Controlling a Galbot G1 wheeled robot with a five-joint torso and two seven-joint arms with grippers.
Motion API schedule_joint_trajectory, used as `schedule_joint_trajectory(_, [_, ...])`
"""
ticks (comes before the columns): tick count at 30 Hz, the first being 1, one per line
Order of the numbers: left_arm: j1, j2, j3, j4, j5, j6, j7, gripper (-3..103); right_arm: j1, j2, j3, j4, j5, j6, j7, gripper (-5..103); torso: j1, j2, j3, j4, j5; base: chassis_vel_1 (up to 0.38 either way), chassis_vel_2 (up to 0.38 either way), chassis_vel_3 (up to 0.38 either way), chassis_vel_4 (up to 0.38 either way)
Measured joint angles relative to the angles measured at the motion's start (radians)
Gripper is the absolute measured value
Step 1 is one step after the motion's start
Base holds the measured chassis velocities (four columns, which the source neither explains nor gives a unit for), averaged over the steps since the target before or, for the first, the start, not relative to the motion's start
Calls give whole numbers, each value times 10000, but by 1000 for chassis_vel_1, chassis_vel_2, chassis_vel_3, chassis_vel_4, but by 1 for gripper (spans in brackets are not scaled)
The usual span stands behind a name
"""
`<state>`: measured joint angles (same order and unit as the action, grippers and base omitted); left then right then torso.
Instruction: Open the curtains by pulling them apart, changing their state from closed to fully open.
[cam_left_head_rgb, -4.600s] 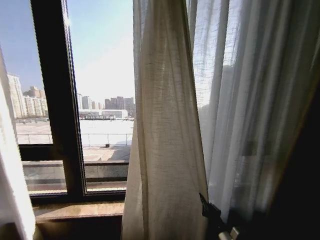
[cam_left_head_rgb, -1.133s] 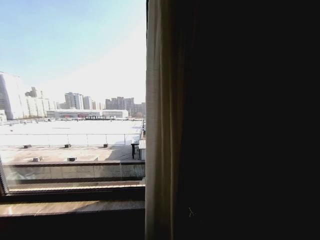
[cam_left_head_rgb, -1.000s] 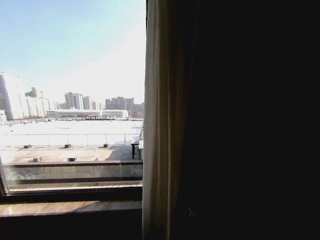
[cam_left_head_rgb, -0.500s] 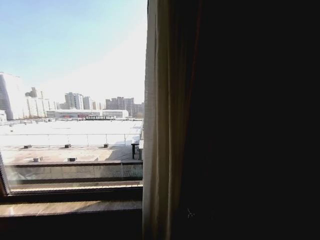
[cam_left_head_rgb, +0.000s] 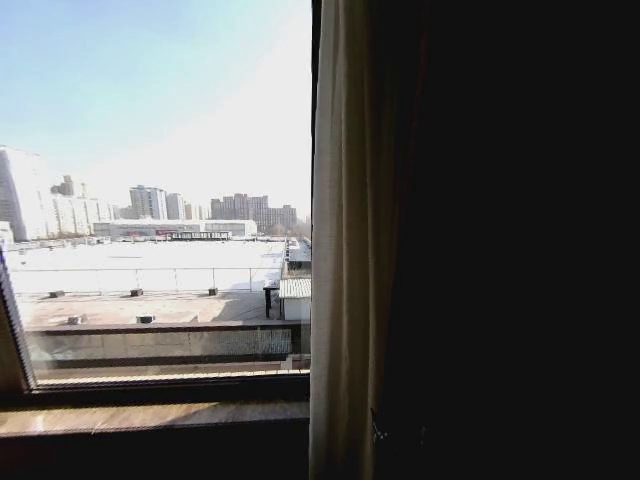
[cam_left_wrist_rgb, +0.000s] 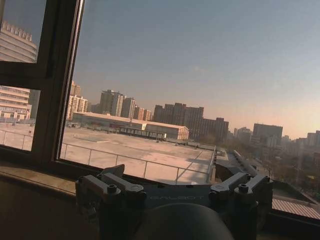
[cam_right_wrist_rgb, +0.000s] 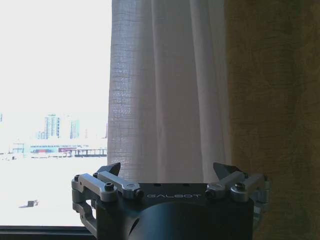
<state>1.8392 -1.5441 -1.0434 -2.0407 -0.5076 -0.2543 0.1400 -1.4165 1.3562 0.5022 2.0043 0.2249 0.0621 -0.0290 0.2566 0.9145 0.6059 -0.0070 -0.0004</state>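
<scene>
A wide pane of window glass (cam_left_head_rgb: 150, 200) stands uncovered across the left of the head view, giving onto pale sky, a flat rooftop and a distant row of tower blocks. The curtains (cam_left_head_rgb: 345, 250) hang gathered in long vertical pleats just right of the bare glass, their lit cream edge running the full height of the view; everything to the right of that edge lies in deep shadow. A dark window frame (cam_left_wrist_rgb: 55, 85) borders the glass on the left side, and a window sill (cam_left_head_rgb: 150, 415) runs along its foot.

In the right wrist view the sheer off-white curtain panel (cam_right_wrist_rgb: 167, 90) hangs directly ahead of the right end effector (cam_right_wrist_rgb: 170, 172), with a thicker yellowish-beige fabric (cam_right_wrist_rgb: 272, 115) beside it. That end effector's two fingertips stand well apart, empty, near the cloth but not touching it. The left end effector (cam_left_wrist_rgb: 175, 182) faces the open glass and the skyline, its fingers likewise spread apart and holding nothing.
</scene>
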Motion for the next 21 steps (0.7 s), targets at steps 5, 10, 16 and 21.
schedule_joint_trajectory(5, [-33, 11, -2, 39, 9, -17, 0, 100, 118, -4, 0, -140, 2, 90, 55, 100, 1, -1, 0, 4, 2, 192, 175, -203, -205])
schedule_joint_trajectory(10, [-34, 40, -19, 89, 8, -48, 3, 100, 230, -12, -45, -377, 203, 352, 153, 100, -1, 0, 0, 0, 4, 40, 62, -31, -54])
schedule_joint_trajectory(16, [-41, 32, -2, 130, 6, -69, 14, 100, 219, -53, -43, -401, 191, 394, 155, 100, -1, 0, 0, 0, 7, -73, 23, 99, -19])
schedule_joint_trajectory(21, [-52, 29, 32, 133, 9, -75, 27, 100, 162, -57, -80, -393, 42, 472, 123, 100, -2, 0, -1, 0, 3, -157, 133, 117, -145])
